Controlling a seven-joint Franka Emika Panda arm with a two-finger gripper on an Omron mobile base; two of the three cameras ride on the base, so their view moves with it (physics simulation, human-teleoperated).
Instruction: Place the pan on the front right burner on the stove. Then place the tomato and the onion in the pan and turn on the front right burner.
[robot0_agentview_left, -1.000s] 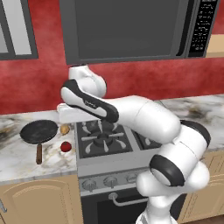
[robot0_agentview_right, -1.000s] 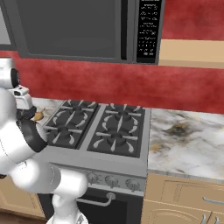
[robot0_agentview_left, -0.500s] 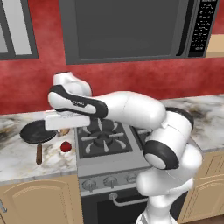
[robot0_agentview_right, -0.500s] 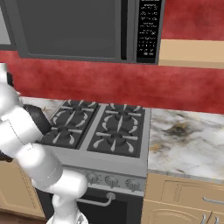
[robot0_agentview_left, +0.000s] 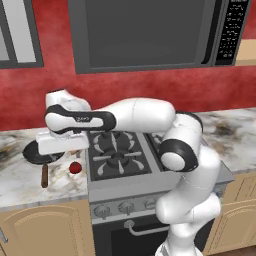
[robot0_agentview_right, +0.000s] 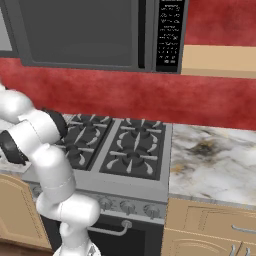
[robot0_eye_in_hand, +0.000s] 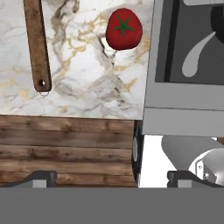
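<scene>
Claw (robot0_eye_in_hand: 111, 177) spread wide, holds nothing; hangs over counter nr tomato (robot0_eye_in_hand: 124, 28), pan (robot0_eye_in_hand: 37, 46) handle.

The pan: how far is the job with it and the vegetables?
Nothing looks done. The pan sits on the counter left of the stove, the tomato beside it. The open pincer holds nothing above the counter edge. Moving the pan, loading it and lighting the burner remain.

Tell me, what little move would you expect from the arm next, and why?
Probably lowering its open tool toward the pan to take hold of the wooden handle. The pan sits on the counter left of the stove, nothing is gripped, and the tomato lies beside the handle, so the pan likely comes first.
</scene>
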